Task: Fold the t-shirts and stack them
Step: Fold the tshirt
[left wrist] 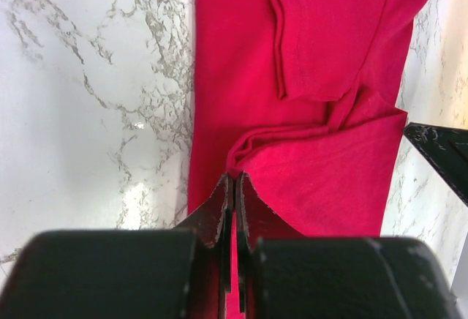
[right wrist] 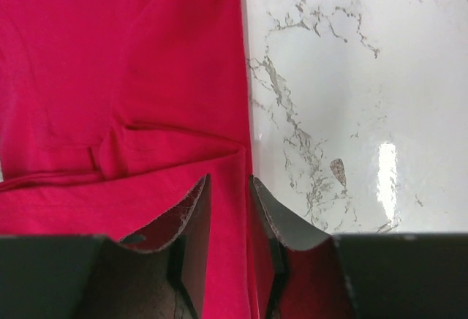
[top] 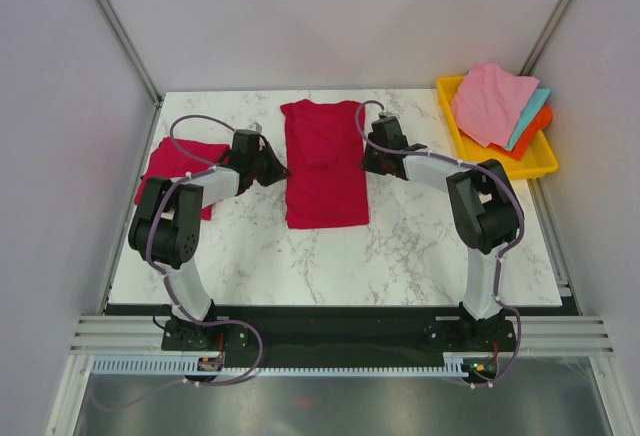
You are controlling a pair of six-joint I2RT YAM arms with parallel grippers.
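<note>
The left fingers (left wrist: 227, 200) are clenched on the left hem of the middle t-shirt (top: 322, 186), with only a sliver of red cloth showing between their tips and creases running out from the pinch. The right fingers (right wrist: 197, 203) straddle the shirt's right hem with a narrow gap between them. The cloth passes through that gap and wrinkles gather just ahead of the tips, but I cannot tell whether they truly clamp it.

This t-shirt lies as a long crimson strip with its sides already folded in. It runs from the far edge of the desk (top: 410, 246) toward the middle, about halfway between the left and right edges. Both sets of fingers meet it at about mid-length, facing each other across its width.

A second, folded t-shirt (top: 178, 161) sits as a small red rectangle against the left edge, well apart from the strip. The left arm's forearm and elbow cross over its near right part and hide some of it.

At the far right corner a yellow tray (top: 500, 170) holds a pile of cloths: a pink cloth (top: 490, 101) on top, then a teal cloth (top: 532, 116) and an orange cloth (top: 542, 128) peeking out beneath. The tray is near the right arm's wrist but not touching it. Bare marble fills the near half of the desk.
</note>
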